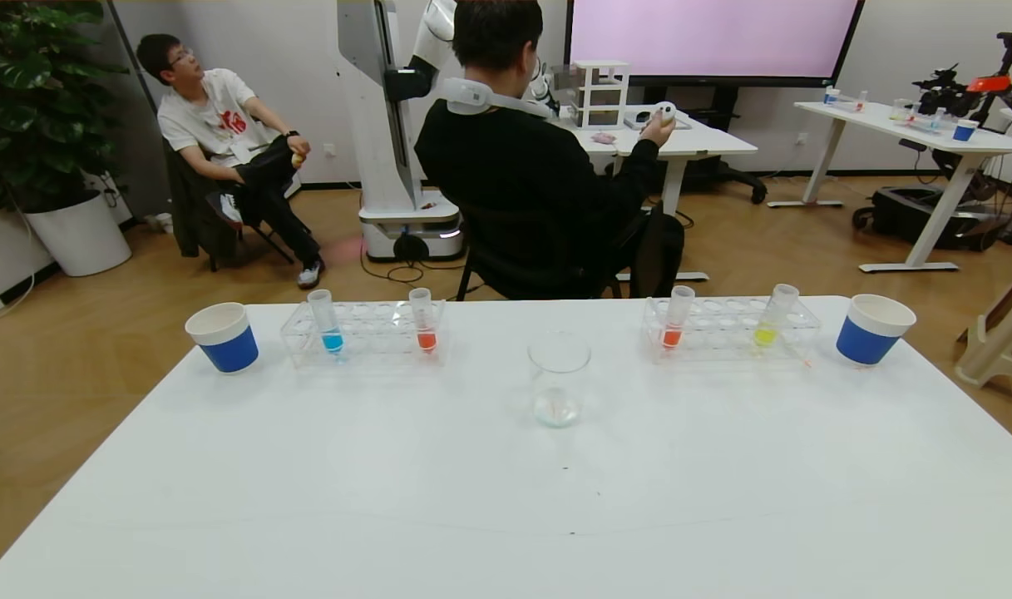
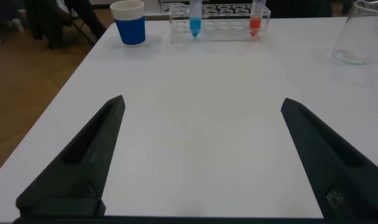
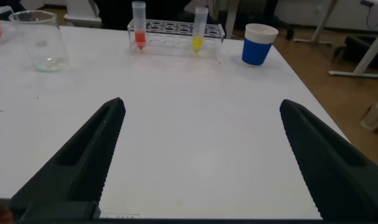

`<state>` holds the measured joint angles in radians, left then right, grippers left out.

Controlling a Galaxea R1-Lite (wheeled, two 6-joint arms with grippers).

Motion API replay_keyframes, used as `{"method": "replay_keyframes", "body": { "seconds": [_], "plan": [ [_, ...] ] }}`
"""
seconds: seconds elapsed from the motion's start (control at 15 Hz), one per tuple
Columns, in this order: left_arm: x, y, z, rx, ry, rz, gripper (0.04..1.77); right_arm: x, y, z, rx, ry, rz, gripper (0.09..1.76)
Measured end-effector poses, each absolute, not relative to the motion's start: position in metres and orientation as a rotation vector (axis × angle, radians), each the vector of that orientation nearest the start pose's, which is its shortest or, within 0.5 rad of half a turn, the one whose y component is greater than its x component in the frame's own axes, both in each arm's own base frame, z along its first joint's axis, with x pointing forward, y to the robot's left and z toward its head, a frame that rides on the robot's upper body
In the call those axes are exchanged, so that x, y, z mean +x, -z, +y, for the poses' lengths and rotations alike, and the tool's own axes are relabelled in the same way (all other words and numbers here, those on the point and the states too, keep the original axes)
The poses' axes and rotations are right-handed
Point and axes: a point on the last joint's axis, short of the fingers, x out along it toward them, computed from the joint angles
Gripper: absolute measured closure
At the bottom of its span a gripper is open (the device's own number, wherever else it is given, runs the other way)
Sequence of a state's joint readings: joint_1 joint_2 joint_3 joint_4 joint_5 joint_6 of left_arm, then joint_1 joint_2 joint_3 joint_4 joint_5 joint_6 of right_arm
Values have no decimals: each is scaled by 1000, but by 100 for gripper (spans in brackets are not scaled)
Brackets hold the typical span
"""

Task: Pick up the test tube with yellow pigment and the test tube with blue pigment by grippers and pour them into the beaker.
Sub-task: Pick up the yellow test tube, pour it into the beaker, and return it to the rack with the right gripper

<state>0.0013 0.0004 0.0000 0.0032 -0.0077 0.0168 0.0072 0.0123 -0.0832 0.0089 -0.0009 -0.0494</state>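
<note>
While both tubes are standing untouched in their racks, the task is sitting at its start: nothing is being carried or poured. The test tube with blue pigment (image 1: pixel 332 323) is waiting in the left rack (image 1: pixel 364 333), the test tube with yellow pigment (image 1: pixel 772 318) in the right rack (image 1: pixel 730 330), and the beaker (image 1: pixel 558 378), seemingly almost empty, between them on the bench (image 1: pixel 506 499). Next, each arm is needing to reach forward. The left gripper (image 2: pixel 201 155) and right gripper (image 3: pixel 198 155) are hovering over bare bench, fingers spread wide, holding nothing.

Beaker (image 2: pixel 363 34) cut by edge; both arms unseen in head view.
</note>
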Motion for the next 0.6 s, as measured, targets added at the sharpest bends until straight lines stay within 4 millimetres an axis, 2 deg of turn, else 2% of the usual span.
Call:
{"method": "replay_keyframes", "body": {
  "seconds": [0.13, 0.33, 0.47, 0.6],
  "plan": [
    [-23, -75, 0, 17, 6, 4, 6, -27, -108, 0, -49, -14, -59, 11],
    [-23, -75, 0, 16, 6, 3, 6, -15, -147, 0, -46, -44, -82, 11],
    [-23, -75, 0, 17, 7, 4, 6, 6, -177, 1, -44, -61, -96, 11],
    [-23, -75, 0, 17, 6, 3, 6, 35, -203, 2, -42, -67, -94, 11]
  ]
}}
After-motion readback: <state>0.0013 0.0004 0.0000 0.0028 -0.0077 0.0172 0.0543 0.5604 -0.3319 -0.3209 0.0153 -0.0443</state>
